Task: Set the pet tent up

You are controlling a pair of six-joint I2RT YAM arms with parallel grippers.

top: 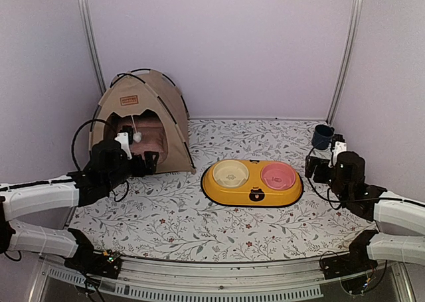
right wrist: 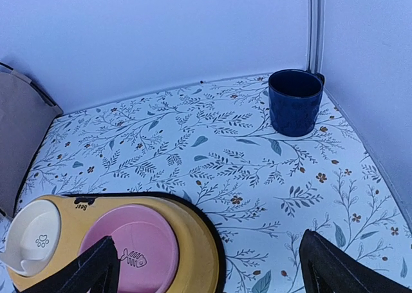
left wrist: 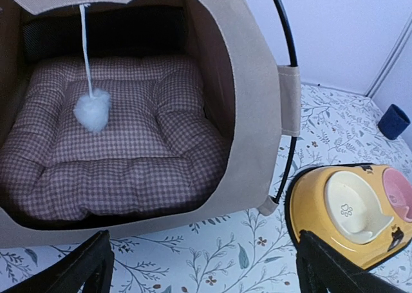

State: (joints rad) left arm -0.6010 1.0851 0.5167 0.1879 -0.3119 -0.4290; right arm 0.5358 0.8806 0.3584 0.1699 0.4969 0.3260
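The pet tent (top: 143,113) stands erected in the far-left corner of the table (top: 199,229), checked cushion (left wrist: 122,145) inside. Setup judged complete. Both left fingers (left wrist: 87,264) and right fingers (right wrist: 335,267) apart, empty.

The top view looks down from behind the near edge over the whole table (top: 166,229). The left wrist view sits close before the pet tent (left wrist: 257,93); the right one faces the far-right corner, both catching the yellow feeder (left wrist: 304,206) (right wrist: 193,241).
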